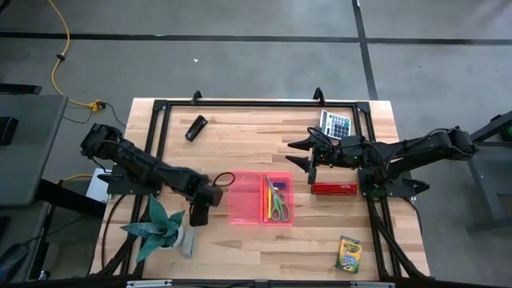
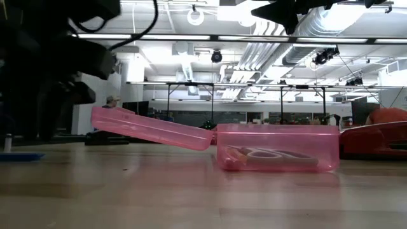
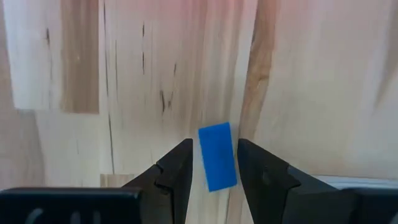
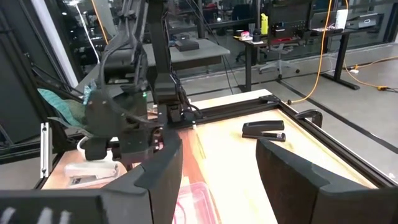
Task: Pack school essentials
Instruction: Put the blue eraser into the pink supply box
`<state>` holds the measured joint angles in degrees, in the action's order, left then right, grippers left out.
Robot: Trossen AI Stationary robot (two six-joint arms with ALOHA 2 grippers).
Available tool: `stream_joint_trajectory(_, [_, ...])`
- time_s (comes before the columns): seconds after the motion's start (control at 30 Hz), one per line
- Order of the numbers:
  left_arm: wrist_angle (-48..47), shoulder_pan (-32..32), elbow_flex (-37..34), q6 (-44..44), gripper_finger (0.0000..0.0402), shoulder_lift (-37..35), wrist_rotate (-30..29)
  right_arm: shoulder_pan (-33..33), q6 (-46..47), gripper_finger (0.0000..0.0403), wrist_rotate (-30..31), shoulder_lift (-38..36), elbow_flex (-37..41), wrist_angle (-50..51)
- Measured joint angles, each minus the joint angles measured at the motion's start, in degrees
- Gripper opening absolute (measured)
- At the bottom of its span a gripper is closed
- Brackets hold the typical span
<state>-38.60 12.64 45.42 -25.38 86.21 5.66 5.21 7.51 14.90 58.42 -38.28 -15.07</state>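
The left gripper (image 3: pixel 214 177) is hovering beside the pink case (image 1: pixel 261 198), fingers parted around a blue eraser (image 3: pixel 217 155) without visibly pinching it. Scissors (image 1: pixel 278 203) are lying inside. The right gripper (image 1: pixel 308 152) is waiting partly open, empty.

Robotics lab: exposed ceiling ducts (image 2: pixel 318 25), workbenches (image 4: pixel 292 34).
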Motion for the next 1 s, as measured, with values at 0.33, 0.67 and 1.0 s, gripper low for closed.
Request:
stream_joint_trajectory(0.33, [1.8,6.1,-1.5,-7.3,0.0117,0.2,-7.3,0.0,0.0,0.0197,0.0,0.0,0.0,0.3])
stream_joint_trajectory(0.67, [2.7,7.5,-1.5,-7.5,0.0175,0.2,-7.7,0.0,0.0,0.0197,0.0,0.0,0.0,0.8])
stream_joint_trajectory(1.0, [2.6,7.5,-1.3,-11.3,0.0229,5.2,-8.2,0.0,0.0,0.0197,0.0,0.0,0.0,2.2])
